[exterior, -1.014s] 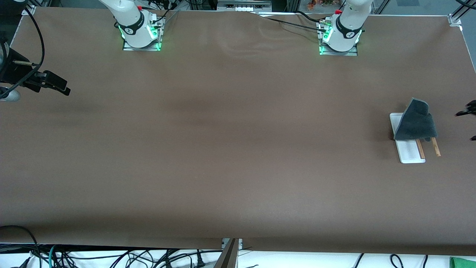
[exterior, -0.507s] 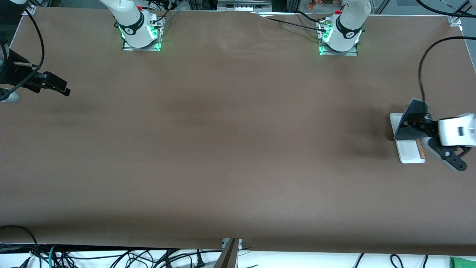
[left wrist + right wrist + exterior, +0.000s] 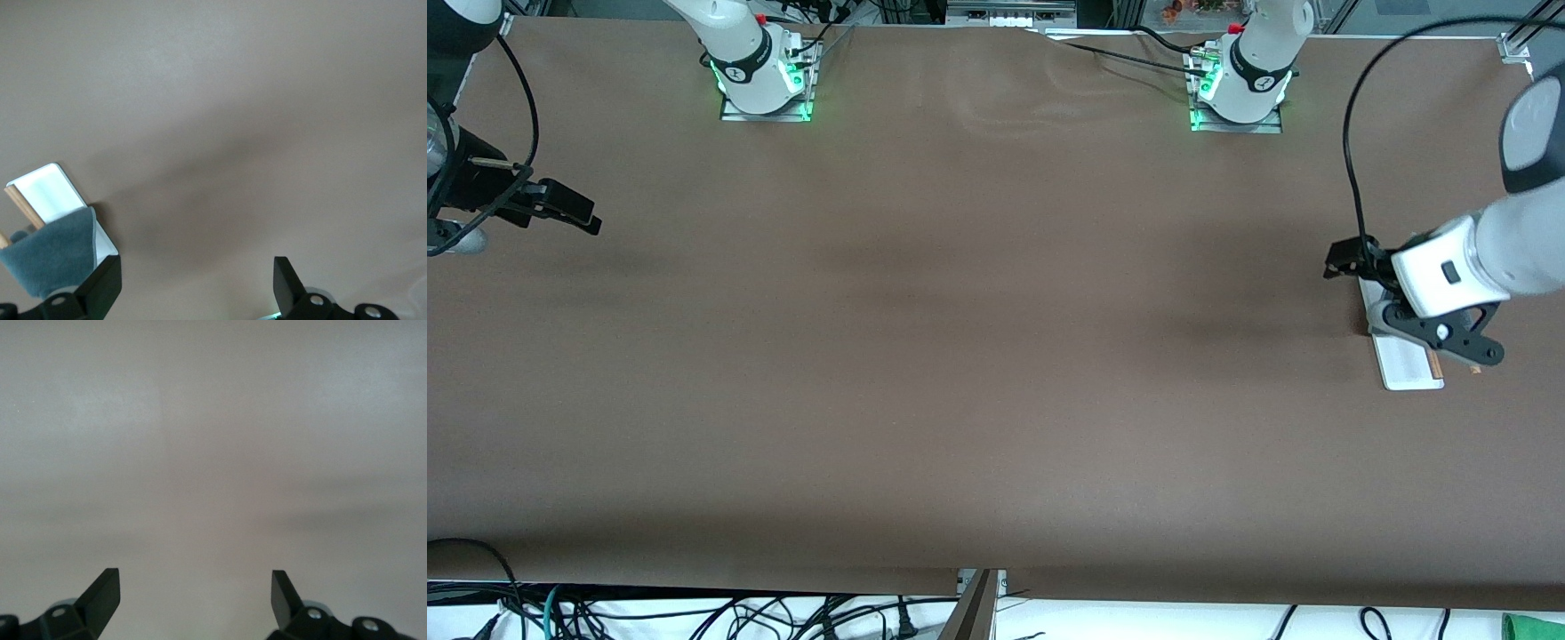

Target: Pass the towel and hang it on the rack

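Observation:
The towel is blue-grey, not pink-red, and hangs draped over the rack in the left wrist view. The rack's white base and a brown rod show beside it. In the front view the rack stands near the left arm's end of the table, and my left hand hides the towel there. My left gripper is over the rack's edge, open and empty. My right gripper waits open and empty over the right arm's end of the table.
The brown table is bare between the two arms. A black cable loops above the left hand. The table's edge lies close to the rack at the left arm's end.
My left arm has swung in from the table's end over the rack, and its hand now covers the towel in the front view. The towel stays on the rack. The right gripper has barely shifted.

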Robot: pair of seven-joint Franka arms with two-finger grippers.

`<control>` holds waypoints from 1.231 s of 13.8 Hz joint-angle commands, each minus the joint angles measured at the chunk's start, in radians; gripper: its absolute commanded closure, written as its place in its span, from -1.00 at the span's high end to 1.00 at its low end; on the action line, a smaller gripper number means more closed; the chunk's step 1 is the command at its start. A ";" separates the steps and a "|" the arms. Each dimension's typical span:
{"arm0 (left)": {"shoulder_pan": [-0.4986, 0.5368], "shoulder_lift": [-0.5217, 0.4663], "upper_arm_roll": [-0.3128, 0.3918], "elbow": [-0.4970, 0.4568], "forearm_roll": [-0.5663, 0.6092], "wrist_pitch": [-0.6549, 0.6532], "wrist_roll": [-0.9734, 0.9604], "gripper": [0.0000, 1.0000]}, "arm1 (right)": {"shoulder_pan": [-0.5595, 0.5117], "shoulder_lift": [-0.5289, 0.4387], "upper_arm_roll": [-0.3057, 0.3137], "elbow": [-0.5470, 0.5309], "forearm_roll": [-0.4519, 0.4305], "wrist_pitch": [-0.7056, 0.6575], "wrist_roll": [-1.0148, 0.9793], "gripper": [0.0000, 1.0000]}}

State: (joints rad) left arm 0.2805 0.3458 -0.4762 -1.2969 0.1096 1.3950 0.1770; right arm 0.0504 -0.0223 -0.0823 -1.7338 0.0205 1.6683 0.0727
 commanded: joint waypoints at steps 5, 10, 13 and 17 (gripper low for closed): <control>-0.232 -0.131 0.327 -0.142 -0.077 0.120 -0.158 1.00 | -0.011 -0.010 0.012 -0.006 -0.011 0.001 -0.013 1.00; -0.264 -0.319 0.406 -0.461 -0.142 0.458 -0.203 1.00 | -0.009 -0.010 0.013 -0.003 -0.010 0.005 -0.013 1.00; -0.284 -0.349 0.407 -0.476 -0.136 0.443 -0.205 1.00 | -0.009 -0.008 0.013 -0.003 -0.010 0.005 -0.013 1.00; -0.284 -0.352 0.407 -0.466 -0.136 0.388 -0.205 1.00 | -0.009 -0.008 0.013 -0.003 -0.010 0.004 -0.013 1.00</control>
